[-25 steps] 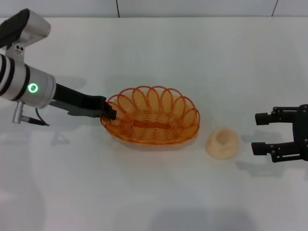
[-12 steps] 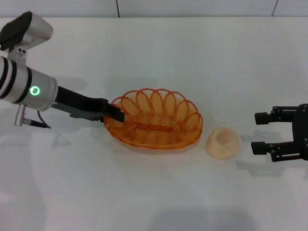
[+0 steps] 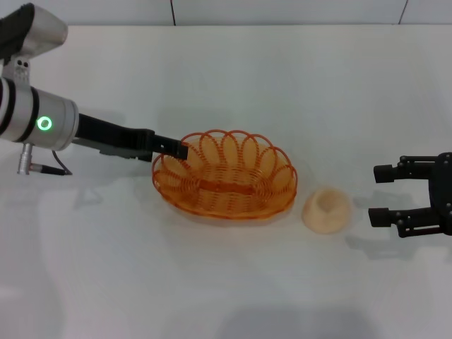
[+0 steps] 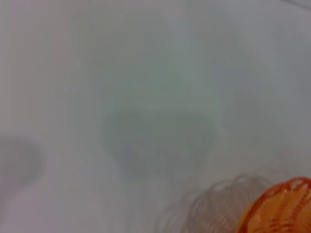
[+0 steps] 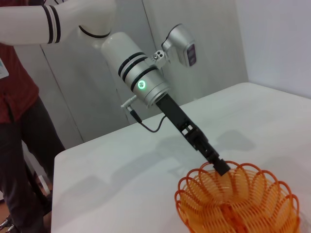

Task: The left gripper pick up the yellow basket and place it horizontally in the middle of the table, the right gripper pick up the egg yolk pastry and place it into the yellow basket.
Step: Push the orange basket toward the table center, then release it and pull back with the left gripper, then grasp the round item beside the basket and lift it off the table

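Note:
The yellow basket (image 3: 224, 176) lies lengthwise on the white table (image 3: 226, 282), near its middle. My left gripper (image 3: 174, 147) reaches in from the left, its tip at the top of the basket's left rim; in the right wrist view the left gripper (image 5: 221, 167) hangs just over the rim of the basket (image 5: 240, 204). An orange edge of the basket (image 4: 286, 208) shows in the left wrist view. The egg yolk pastry (image 3: 327, 209) sits on the table just right of the basket. My right gripper (image 3: 376, 193) stands open a little right of the pastry, holding nothing.
The table's far edge meets a wall (image 3: 282, 10) at the back. In the right wrist view a person in a red shirt (image 5: 14, 97) stands beyond the table's far corner (image 5: 60, 155).
The left gripper first pushed the basket slightly right, then rose from low on the left rim to its top. The basket now rests still. Right gripper and pastry have not moved.

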